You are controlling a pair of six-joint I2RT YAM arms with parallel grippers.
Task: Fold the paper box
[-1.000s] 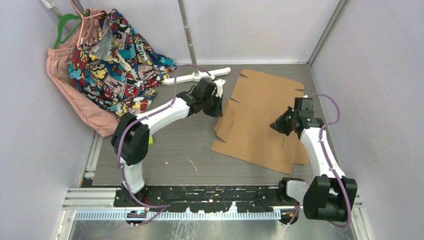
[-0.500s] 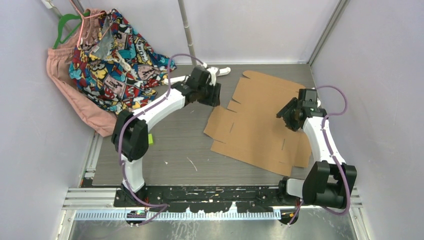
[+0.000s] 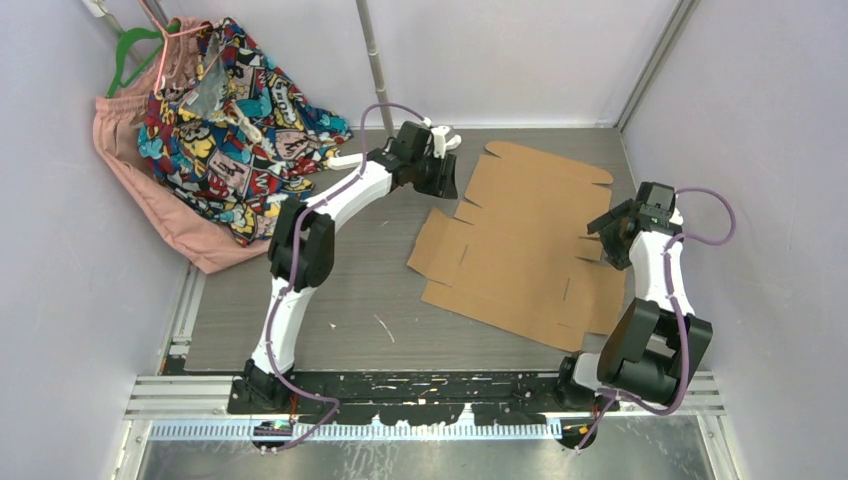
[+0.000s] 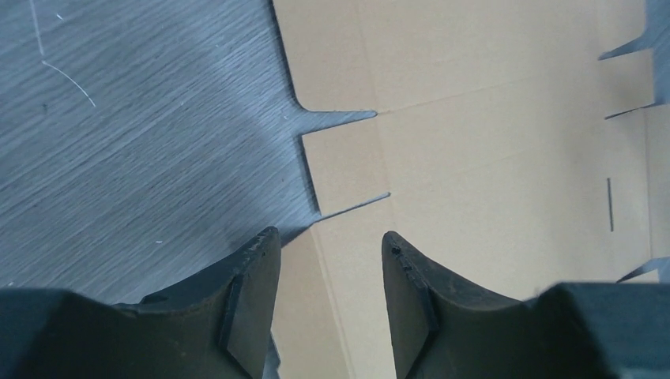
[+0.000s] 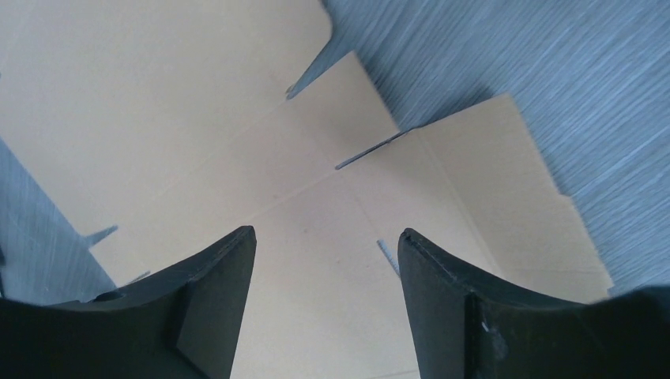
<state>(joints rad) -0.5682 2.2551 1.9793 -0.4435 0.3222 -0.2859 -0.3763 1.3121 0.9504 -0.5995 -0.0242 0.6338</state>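
Brown corrugated cardboard, the paper box (image 3: 520, 245) lies unfolded and flat on the grey wood-grain desk (image 3: 350, 290), right of centre, with its flaps and slots spread out. The right tool (image 3: 612, 228) hangs over the sheet's right edge, jaws wide apart with nothing between them. Farther back, the left tool (image 3: 445, 175) is at the sheet's far left corner, jaws partly open and gripping nothing, one finger over bare desk, the other over cardboard. Beyond, at the back left, a comic-print garment (image 3: 235, 110) is heaped against a pink garment (image 3: 150, 200), a green hanger (image 3: 125, 50) above them.
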